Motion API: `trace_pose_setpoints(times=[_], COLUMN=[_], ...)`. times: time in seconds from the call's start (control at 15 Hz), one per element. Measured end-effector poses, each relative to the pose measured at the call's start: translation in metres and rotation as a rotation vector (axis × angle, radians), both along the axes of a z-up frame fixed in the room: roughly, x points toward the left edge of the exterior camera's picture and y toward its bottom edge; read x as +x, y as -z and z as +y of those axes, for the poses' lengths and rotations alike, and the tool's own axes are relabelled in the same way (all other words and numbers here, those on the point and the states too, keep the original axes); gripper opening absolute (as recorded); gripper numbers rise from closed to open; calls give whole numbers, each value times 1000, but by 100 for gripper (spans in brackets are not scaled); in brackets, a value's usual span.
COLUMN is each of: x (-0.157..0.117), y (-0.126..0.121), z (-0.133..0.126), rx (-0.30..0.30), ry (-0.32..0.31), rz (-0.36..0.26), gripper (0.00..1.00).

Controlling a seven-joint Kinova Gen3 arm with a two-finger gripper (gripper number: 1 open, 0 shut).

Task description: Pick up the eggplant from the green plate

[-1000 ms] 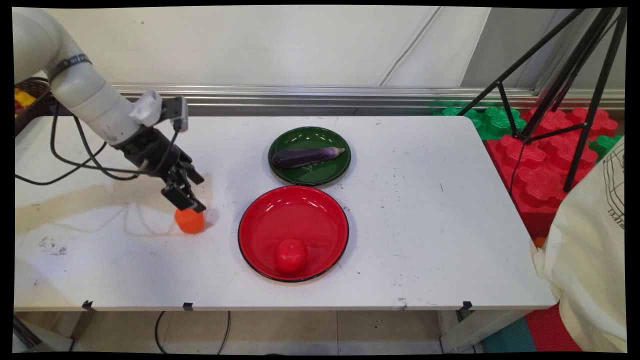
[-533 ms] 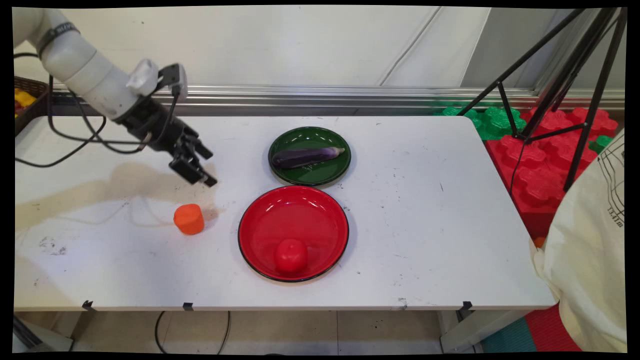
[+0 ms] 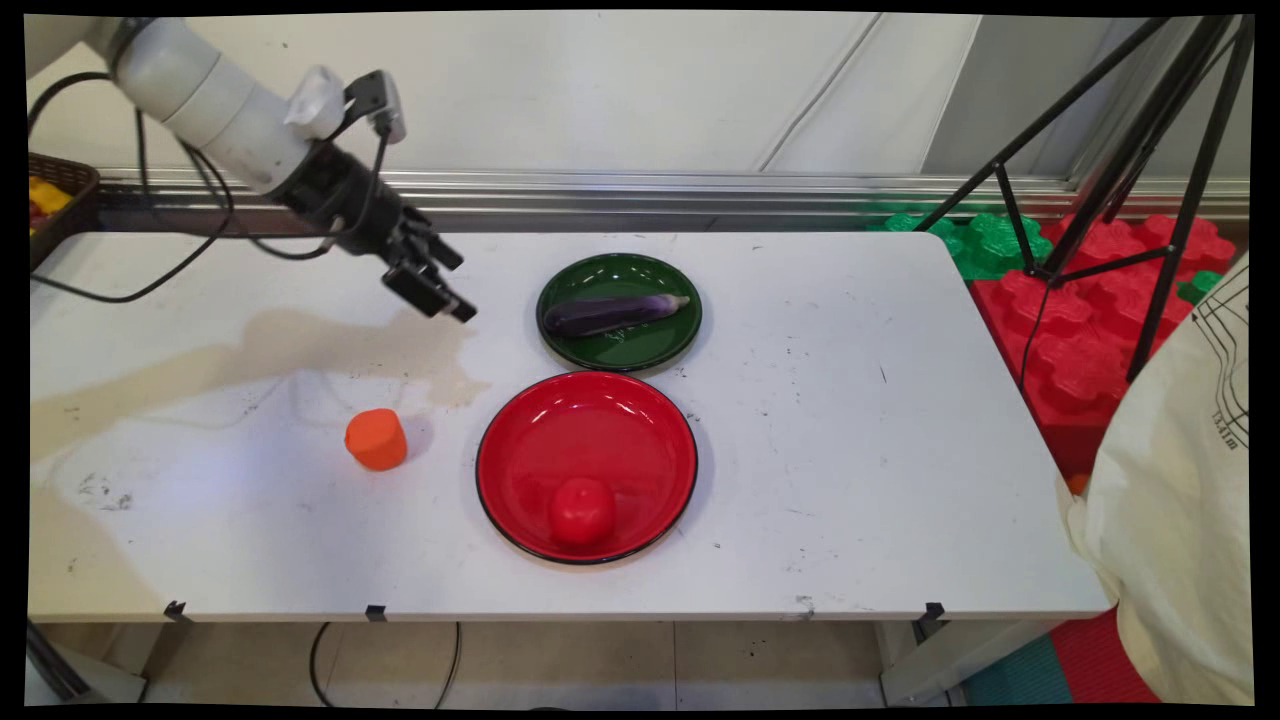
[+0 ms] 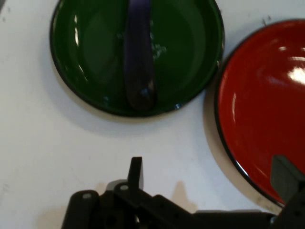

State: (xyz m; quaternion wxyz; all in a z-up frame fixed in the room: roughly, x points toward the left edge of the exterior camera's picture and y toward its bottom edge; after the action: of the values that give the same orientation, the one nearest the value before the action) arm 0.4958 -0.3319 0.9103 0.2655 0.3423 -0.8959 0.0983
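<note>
My gripper (image 3: 449,290) hangs open and empty above the table, just left of the green plate (image 3: 620,346). A purple eggplant (image 3: 612,313) lies across that plate. In the hand view the green plate (image 4: 186,47) and eggplant (image 4: 139,57) lie straight ahead of the gripper (image 4: 209,177), whose fingers stand wide apart, and the red plate (image 4: 262,119) is at the right. An orange chunk (image 3: 376,439) stands alone on the table, below and left of the gripper. The red plate (image 3: 590,425) holds a red tomato (image 3: 582,511) near its front rim.
A dark basket (image 3: 55,200) with yellow items sits at the table's far left. A black tripod (image 3: 1130,160) and red and green foam blocks (image 3: 1070,330) stand beyond the right edge. A person in a cream shirt (image 3: 1180,480) is at the right front.
The gripper has lifted off the orange chunk, leaving it on the table, and has moved up and to the right toward the green plate.
</note>
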Motion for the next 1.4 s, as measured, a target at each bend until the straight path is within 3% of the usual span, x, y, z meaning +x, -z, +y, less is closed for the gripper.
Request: trace_pose_setpoints(times=[0.27, 0.73, 1.4], x=[-11, -30, -61], y=[2, 25, 91], z=[-30, -71, -120], rx=[-35, -41, 46], ry=[7, 2, -27], rz=[15, 24, 7], gripper=[100, 100, 100])
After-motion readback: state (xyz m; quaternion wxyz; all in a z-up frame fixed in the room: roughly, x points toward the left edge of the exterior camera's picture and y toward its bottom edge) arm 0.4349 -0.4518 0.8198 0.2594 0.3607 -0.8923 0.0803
